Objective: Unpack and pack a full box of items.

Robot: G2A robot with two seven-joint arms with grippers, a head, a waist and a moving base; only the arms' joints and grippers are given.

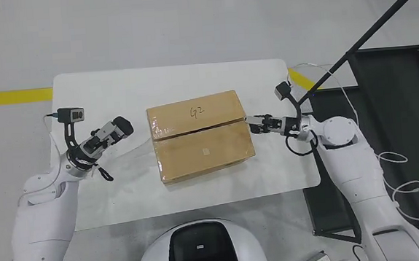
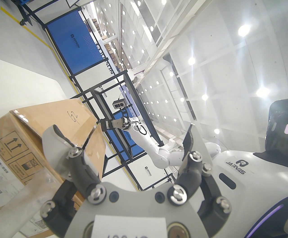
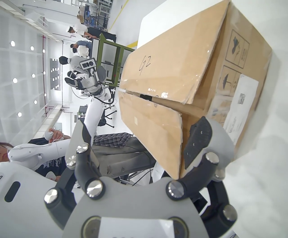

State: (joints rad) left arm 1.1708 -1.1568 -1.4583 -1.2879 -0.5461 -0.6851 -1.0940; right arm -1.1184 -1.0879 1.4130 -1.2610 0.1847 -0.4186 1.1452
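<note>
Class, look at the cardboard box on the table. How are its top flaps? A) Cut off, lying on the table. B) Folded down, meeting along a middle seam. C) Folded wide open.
B: on the cardboard box, both top flaps lie folded down and meet at a seam across the middle.

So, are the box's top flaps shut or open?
Shut: the box has both flaps down flat, meeting at a middle seam with a narrow gap.

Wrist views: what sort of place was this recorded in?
Likely a big industrial hall or warehouse used for robot testing: a high ceiling with rows of lights, blue partition panels, and a yellow floor line.
</note>
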